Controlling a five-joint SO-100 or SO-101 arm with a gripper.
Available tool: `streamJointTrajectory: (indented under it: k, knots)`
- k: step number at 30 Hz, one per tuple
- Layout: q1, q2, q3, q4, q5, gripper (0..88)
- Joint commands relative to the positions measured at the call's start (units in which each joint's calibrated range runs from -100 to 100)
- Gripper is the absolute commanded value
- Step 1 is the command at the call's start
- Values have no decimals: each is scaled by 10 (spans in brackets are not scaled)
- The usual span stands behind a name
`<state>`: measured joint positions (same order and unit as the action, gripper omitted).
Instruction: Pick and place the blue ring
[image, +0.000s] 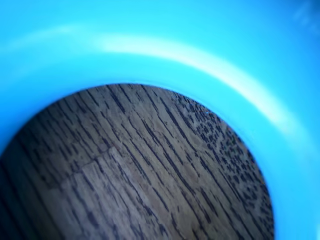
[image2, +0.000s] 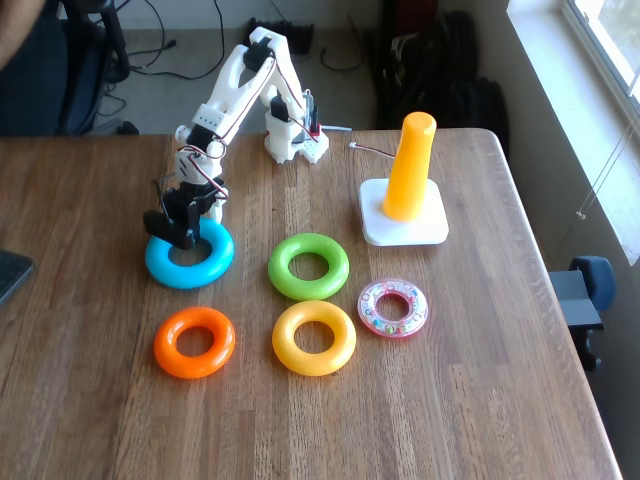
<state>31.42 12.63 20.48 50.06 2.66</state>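
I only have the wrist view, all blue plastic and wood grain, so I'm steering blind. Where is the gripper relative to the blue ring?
Observer: In the fixed view the gripper is down at the blue ring, on its left rim.
Operator: Is the ring lifted?
Observer: No, it looks flat on the table.
Operator: Where's the post?
Observer: The orange peg stands upright on its white base, right of the ring.
Operator: Anything between them?
Observer: The green ring lies just to the right of the blue one.
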Motion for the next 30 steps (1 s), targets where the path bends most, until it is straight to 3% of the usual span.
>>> streamJointTrajectory:
  k: [1,4,12,20,30]
  knots:
    - [2,-16,-13,-9,1,92]
    - [2,-34,-13,-5,-1,0]
    - [-1,-100,-13,-1,-2,24]
    - [-12,-371,-7,-1,-3,24]
    - [-131,-572,-12,59,-28,24]
